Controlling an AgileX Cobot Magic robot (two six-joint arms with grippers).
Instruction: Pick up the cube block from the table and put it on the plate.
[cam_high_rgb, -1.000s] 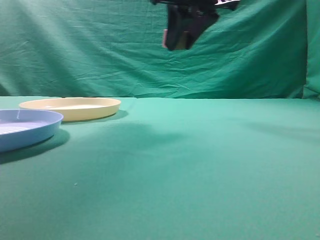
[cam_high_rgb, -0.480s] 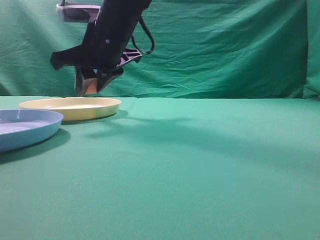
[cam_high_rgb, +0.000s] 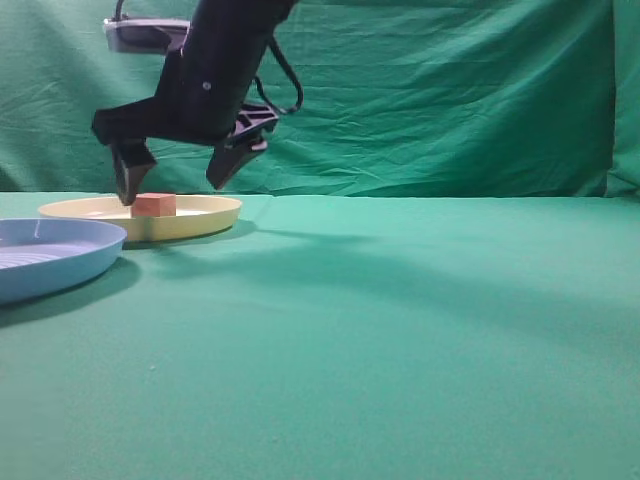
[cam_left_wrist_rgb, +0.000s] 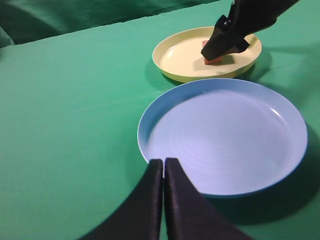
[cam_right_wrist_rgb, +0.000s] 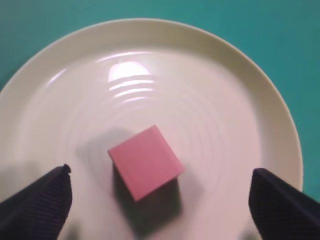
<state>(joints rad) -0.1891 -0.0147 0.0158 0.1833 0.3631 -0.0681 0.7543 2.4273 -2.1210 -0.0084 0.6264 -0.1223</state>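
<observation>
The reddish cube block (cam_high_rgb: 154, 205) rests inside the cream plate (cam_high_rgb: 205, 212) at the far left of the green table. My right gripper (cam_high_rgb: 172, 182) hangs open just above it, one finger on each side, not touching it. In the right wrist view the cube block (cam_right_wrist_rgb: 145, 161) lies free near the middle of the plate (cam_right_wrist_rgb: 250, 115), between my spread right gripper fingertips (cam_right_wrist_rgb: 160, 200). The left wrist view shows the cube block (cam_left_wrist_rgb: 212, 59) partly behind the right arm, on the plate (cam_left_wrist_rgb: 175, 55). My left gripper (cam_left_wrist_rgb: 163, 162) is shut and empty.
A light blue ridged plate (cam_high_rgb: 75, 262) sits at the left edge, nearer than the cream plate; in the left wrist view the blue plate (cam_left_wrist_rgb: 150, 120) lies right in front of my left gripper. Green cloth table (cam_high_rgb: 400, 330) stretches right, with a green backdrop behind.
My right arm swept from upper middle to the left and down over the cream plate. Its fingers opened and the cube block now lies on the plate.
</observation>
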